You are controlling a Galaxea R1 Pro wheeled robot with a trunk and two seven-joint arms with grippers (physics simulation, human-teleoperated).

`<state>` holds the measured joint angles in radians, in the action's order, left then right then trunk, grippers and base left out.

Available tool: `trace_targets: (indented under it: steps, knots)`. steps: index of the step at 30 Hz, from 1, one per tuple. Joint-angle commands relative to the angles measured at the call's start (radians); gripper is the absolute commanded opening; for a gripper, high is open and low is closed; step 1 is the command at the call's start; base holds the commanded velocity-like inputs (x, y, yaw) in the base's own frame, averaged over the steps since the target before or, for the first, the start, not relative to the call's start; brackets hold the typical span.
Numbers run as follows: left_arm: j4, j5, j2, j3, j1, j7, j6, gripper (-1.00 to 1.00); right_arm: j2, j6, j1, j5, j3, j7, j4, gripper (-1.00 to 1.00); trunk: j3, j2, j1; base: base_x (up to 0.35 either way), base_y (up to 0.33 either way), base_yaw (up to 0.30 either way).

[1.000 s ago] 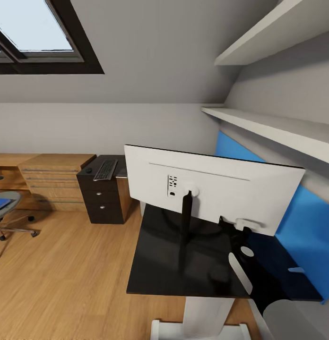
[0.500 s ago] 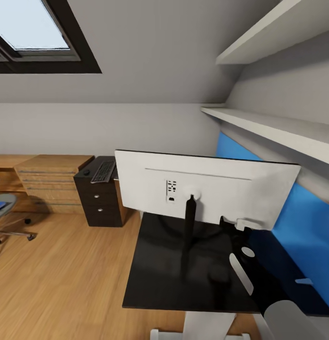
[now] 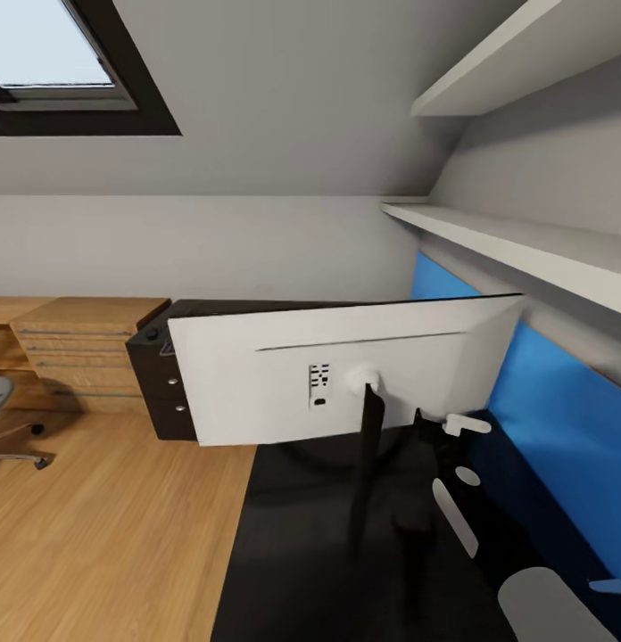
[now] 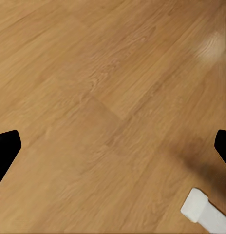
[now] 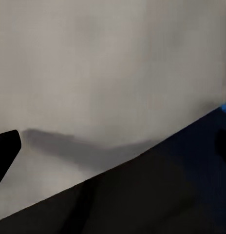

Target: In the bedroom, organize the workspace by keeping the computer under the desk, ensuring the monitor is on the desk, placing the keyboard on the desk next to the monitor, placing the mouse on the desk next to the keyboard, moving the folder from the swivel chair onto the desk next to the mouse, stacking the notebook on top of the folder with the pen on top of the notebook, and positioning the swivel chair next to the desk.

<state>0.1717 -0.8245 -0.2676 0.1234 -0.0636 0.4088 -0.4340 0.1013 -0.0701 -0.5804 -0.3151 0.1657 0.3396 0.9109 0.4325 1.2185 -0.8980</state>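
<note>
Head view: monitor (image 3: 346,374) stands on the black desk (image 3: 284,553), white back w/ port panel facing cam, screen side turned away toward the far wall.
Monitor axis: long side runs roughly left-right across the frame, tilted, right end higher than left. Black stand pole (image 3: 368,464) leans slightly; its foot is lost in the dark desk top.
Monitor vs. right arm: white/black arm links (image 3: 453,513) rise from lower right toward monitor's lower right edge; can't tell if anything touches it.
Hidden: monitor covers most of the dark drawer cabinet (image 3: 154,379) behind its left end; only cabinet's left face + knobs show. Screen front not visible.
Cut off: swivel chair (image 3: 3,419) at left frame edge, just part of seat + base leg. Wood desk/shelf beside the wood drawer unit (image 3: 70,352) partly cut at left too.
Room: skylight (image 3: 52,62) upper left, white shelves (image 3: 525,241) on right wall, blue panel (image 3: 560,410) beneath them.
Left wrist view: wood floor (image 4: 103,97), white block (image 4: 205,210) at one corner, cut off. Left pincer (image 4: 113,146): dark fingertips at opposite frame edges, spread wide, nothing between.
Right wrist view: blurred grey-white surface above dark desk top (image 5: 157,195), sliver of blue at edge. Right pincer (image 5: 113,146): one dark tip clear, other barely made out; they sit far apart, nothing gripped.
</note>
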Motion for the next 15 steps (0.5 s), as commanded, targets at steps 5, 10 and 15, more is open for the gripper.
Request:
trace_targets:
  steps: [5, 10, 15]
  knots:
    - [-0.001, -0.002, 0.002, 0.008, -0.001, 0.01, 0.001, 1.0, -0.003, -0.005, -0.001, -0.01, 0.007, 0.008, 0.002, 1.0, 0.001, 0.001, 0.0, 0.184, -0.12, 0.0]
    - [-0.001, -0.002, 0.008, 0.008, -0.001, 0.01, 0.0, 1.0, -0.004, -0.006, -0.001, -0.01, 0.006, 0.009, 0.002, 1.0, 0.001, 0.001, 0.0, 0.19, -0.181, 0.0]
    - [-0.001, -0.002, 0.008, 0.008, -0.001, 0.01, 0.0, 1.0, -0.003, -0.007, -0.001, -0.01, 0.006, 0.009, 0.002, 1.0, 0.001, 0.001, 0.0, 0.089, -0.083, 0.017]
